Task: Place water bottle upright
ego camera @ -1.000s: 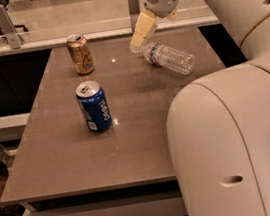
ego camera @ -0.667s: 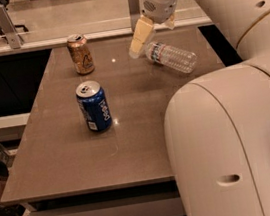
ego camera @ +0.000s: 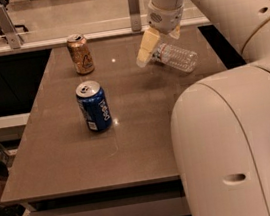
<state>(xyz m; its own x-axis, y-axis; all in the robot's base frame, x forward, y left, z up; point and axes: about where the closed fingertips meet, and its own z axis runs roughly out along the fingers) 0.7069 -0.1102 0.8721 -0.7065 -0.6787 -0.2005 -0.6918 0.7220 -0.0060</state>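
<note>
The water bottle (ego camera: 177, 58) is clear ribbed plastic and lies on its side at the far right of the brown table (ego camera: 72, 160), with its cap end pointing left. My gripper (ego camera: 160, 42) hangs from the white arm directly over the cap end. Its cream fingers (ego camera: 146, 48) stand apart, one on each side of the bottle's neck. The neck and cap are partly hidden behind the left finger.
A blue Pepsi can (ego camera: 94, 106) stands upright at the table's middle left. A gold can (ego camera: 80, 54) stands upright at the back left. My large white arm body (ego camera: 231, 146) fills the lower right. A counter with rails runs behind the table.
My gripper has come down from above the bottle to its cap end. The bottle has barely shifted. The cans have not moved.
</note>
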